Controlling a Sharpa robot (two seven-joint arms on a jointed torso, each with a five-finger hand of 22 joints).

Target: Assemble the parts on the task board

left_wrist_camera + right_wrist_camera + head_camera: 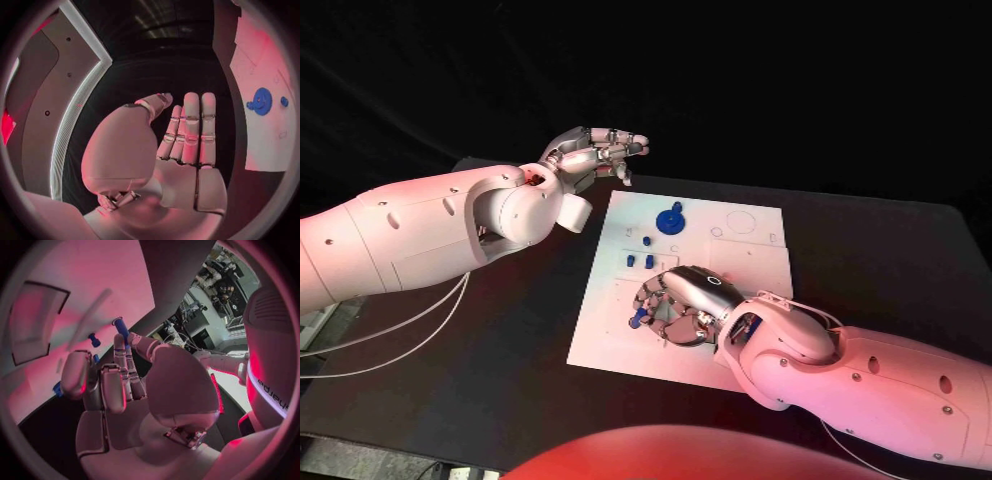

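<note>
right hand (682, 305) hiding part of task board (733, 225)

The work surface is a black table (891, 250). A white task board (747, 235) is laid flat near its middle, with its long sides running away from the robot. White cables (387, 335) are seen along the table's left side, near the edge; contact with the surface cannot be confirmed.

White arms (416, 235) with screw holes, silver hands (596, 150).
</note>
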